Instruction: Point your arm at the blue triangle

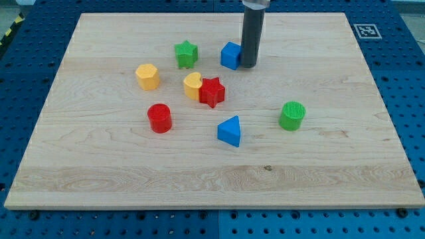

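The blue triangle (230, 131) lies on the wooden board (332, 166) a little below the middle. My dark rod comes down from the view's top, and my tip (248, 65) rests on the board right beside a blue cube (230, 56), touching or nearly touching its right side. My tip is well above the blue triangle in the view and slightly to its right, with bare wood between them.
A green star (186, 54) sits left of the blue cube. A yellow hexagon block (147, 76), a yellow heart (192, 85) touching a red star (212, 91), a red cylinder (159, 118) and a green cylinder (292, 115) lie around the board.
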